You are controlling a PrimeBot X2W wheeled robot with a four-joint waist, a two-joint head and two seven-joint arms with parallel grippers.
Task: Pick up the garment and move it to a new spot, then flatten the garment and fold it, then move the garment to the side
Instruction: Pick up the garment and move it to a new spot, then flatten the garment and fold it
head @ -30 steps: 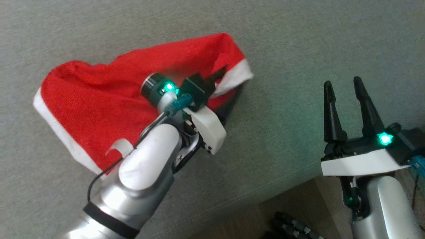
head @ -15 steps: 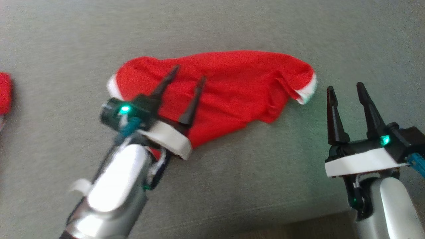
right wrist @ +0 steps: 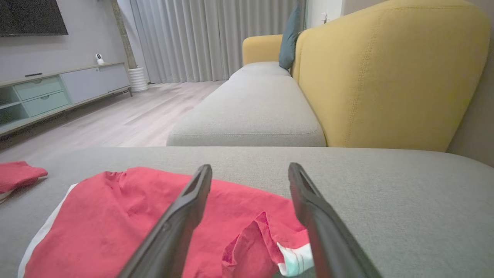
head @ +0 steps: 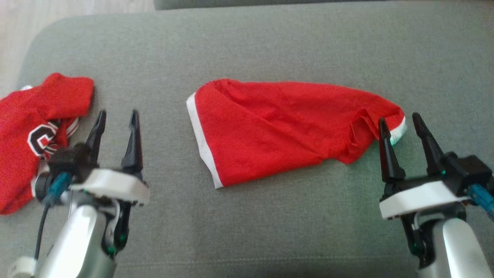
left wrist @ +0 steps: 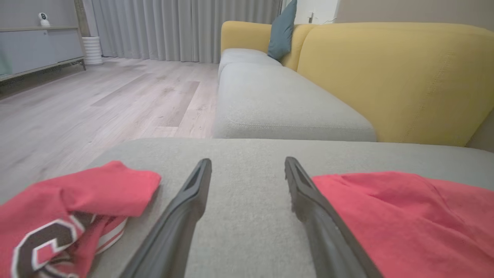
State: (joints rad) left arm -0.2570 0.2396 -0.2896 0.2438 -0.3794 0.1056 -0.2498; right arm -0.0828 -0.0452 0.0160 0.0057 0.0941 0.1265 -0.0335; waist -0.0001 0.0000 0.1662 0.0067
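Grey cloth covers the big sofa seat (head: pixel 270 46), the biggest thing here, and a yellow backrest (left wrist: pixel 386 77) stands behind it in the left wrist view. On the middle of the seat lies the red garment (head: pixel 285 127) (it looks like a pair of shorts). It is spread out sideways but not smooth, with a lumpy fold near its right end. A white band (head: pixel 200 139) runs down its left edge, and a little white striped bit (head: pixel 399 131) peeks out at the right end. A red jersey (head: pixel 23 131) with a black letter on it sits crumpled at the left edge of the seat, well apart from the garment. The left gripper (head: pixel 117 113) is over bare grey cloth between the jersey and the garment, its two dark fingers spread wide with nothing in them. The right gripper (head: pixel 399 117) is just by the garment's right end, its fingers also spread wide and holding nothing.
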